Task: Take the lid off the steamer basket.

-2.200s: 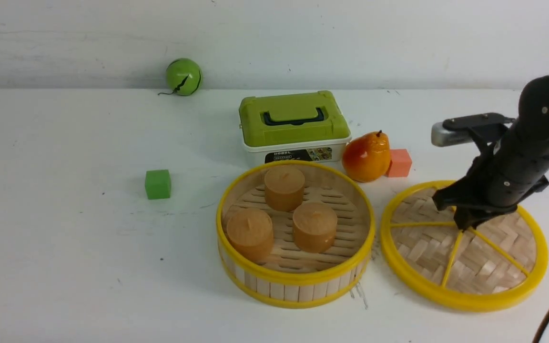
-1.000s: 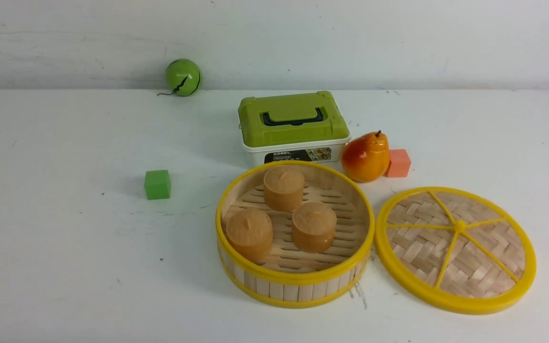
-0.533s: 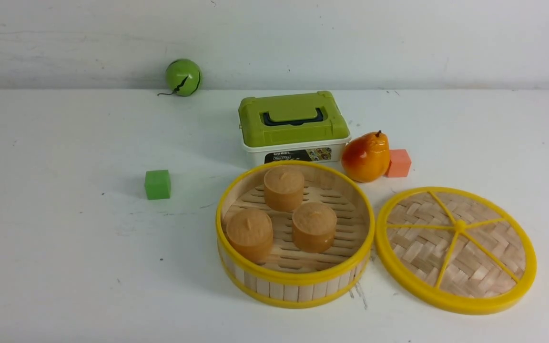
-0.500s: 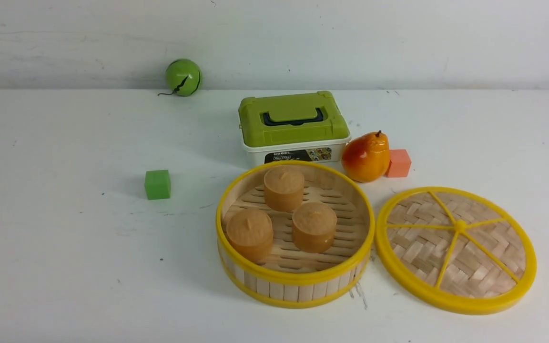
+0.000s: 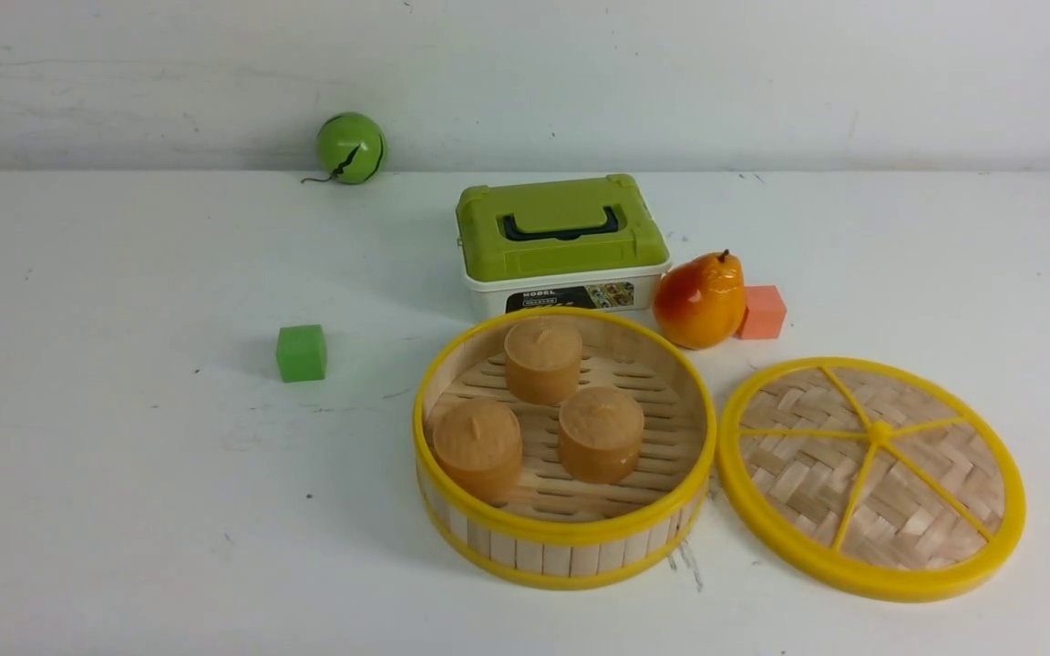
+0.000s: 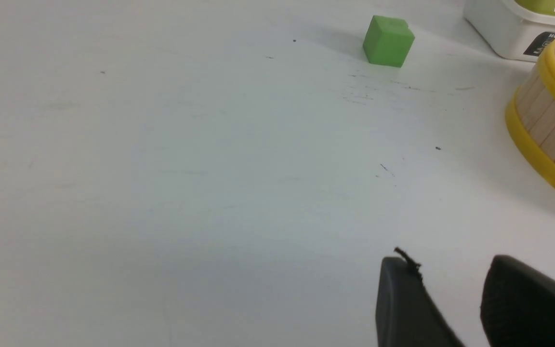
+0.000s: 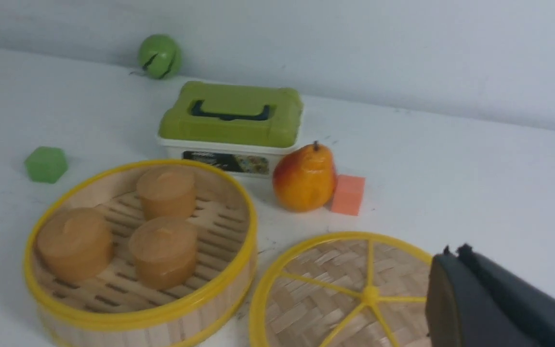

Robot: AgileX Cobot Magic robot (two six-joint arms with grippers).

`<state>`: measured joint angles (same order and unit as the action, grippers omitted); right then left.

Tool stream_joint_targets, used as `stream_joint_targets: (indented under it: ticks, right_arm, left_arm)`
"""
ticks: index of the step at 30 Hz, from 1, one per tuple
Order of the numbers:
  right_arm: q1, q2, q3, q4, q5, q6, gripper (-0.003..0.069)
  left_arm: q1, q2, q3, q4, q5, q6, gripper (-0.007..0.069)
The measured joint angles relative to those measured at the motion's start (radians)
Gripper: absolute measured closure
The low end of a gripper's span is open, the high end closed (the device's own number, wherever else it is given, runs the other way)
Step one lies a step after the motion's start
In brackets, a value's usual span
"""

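Observation:
The steamer basket stands open at the table's front centre with three brown round cakes on its slatted floor. The lid lies flat on the table just right of it, spokes up. Neither gripper shows in the front view. In the right wrist view my right gripper is shut and empty, raised near the lid, with the basket beyond. In the left wrist view my left gripper is open and empty over bare table, away from the basket's side.
A white box with a green lid and dark handle stands behind the basket. A pear and a pink cube sit behind the lid. A green cube is to the left, a green ball by the back wall.
My right arm has let go of the lid and drawn back out of the front view to the right. The lid lies slightly left of where it was held.

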<state>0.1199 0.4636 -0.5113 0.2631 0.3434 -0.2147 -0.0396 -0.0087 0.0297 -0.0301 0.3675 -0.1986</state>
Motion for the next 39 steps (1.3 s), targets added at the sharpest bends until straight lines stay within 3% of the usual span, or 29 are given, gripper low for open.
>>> stream_joint_targets:
  ticks: [2,3,8,15,22,39]
  right_arm:
    - [-0.013,-0.058,0.068,-0.092,-0.059,0.078,0.0682]
    - [-0.037,-0.121,0.168,-0.184,-0.107,0.199,0.0682]
    - [-0.117,-0.29,0.373,-0.32,-0.147,0.379,0.0682]
    - [-0.132,-0.443,0.533,-0.334,-0.129,0.407,0.0682]
    - [-0.133,-0.473,0.534,-0.341,0.024,0.413,0.0682]
    - [-0.134,-0.473,0.53,-0.341,0.041,0.416,0.0676]
  left_arm:
    - [0.0,0.0,0.0,0.0,0.0,0.0,0.0385]
    - [0.0,0.0,0.0,0.0,0.0,0.0,0.0385]
    - [0.0,0.0,0.0,0.0,0.0,0.0,0.0386]
    - [0.0,0.0,0.0,0.0,0.0,0.0,0.0386]
    - [0.0,0.0,0.0,0.0,0.001,0.0,0.0386]
    - [0.0,0.0,0.0,0.0,0.002,0.0,0.0385]
